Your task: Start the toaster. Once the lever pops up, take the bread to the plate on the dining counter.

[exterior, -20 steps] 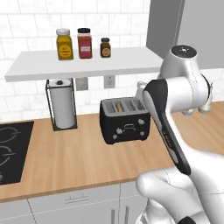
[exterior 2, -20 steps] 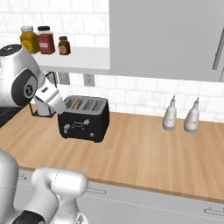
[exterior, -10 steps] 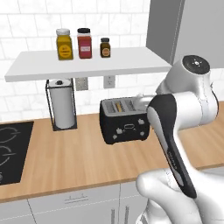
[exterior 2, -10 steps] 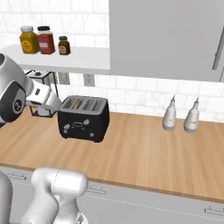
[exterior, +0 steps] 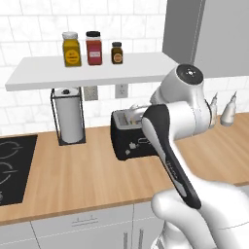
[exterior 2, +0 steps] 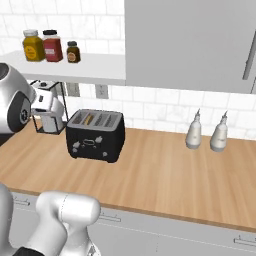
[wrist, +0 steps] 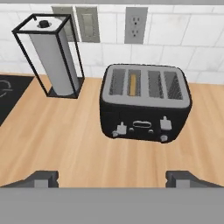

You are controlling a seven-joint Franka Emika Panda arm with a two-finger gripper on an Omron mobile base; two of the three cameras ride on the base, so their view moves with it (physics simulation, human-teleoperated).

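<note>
hovering above and in front of the toaster (wrist: 145,103), the gripper (wrist: 113,178) has its fingers (wrist: 43,178) spread wide, holding nothing. the bread (wrist: 133,84), a thin golden slice, sits in the second slot. the glossy black rounded box rests on smooth wood tabletop (wrist: 65,144), beside a wire-framed paper towel roll (wrist: 53,57). best to line up squarely and press a front lever down firmly.

Quick count: one black boxy toaster (wrist: 144,105) with four slots on top, and one thin golden slice of bread (wrist: 133,84) sitting in one of them. One white paper towel roll (wrist: 53,61) in a black wire holder to its left. Three spice jars (exterior: 93,48) on the white shelf (exterior: 92,73). Two white squeeze bottles (exterior 2: 206,132) far right. One wall outlet (exterior: 105,91).
</note>
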